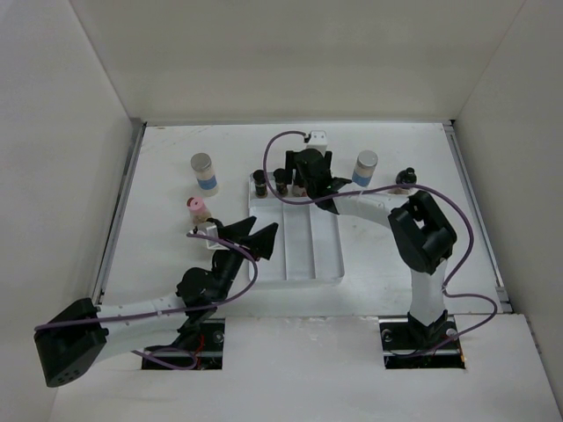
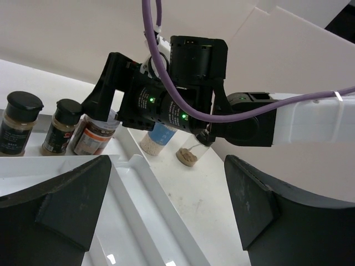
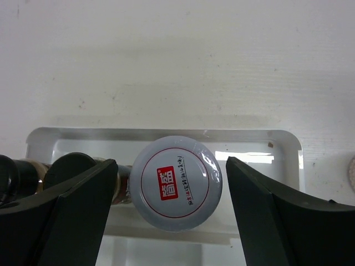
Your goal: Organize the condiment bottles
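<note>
Grey-lidded round bottle with a red logo (image 3: 176, 191) stood at the far end of the white divided tray (image 3: 280, 145).
Right gripper (image 3: 172, 166) hung over it, fingers wide, a thin gap each side; left gripper (image 2: 167, 166) was wide and empty too. The bottle looked light, stiff and smooth — likely slippery, so better pinched on the body under the lid.

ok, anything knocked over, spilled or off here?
Nothing stands out. Two black-capped bottles and a grey-lidded one stand in a row at the tray's far end, right hand open around the latter. Two blue-labelled bottles, a pink-capped and a small dark-capped one sit outside it on the table. No spill visible.
</note>
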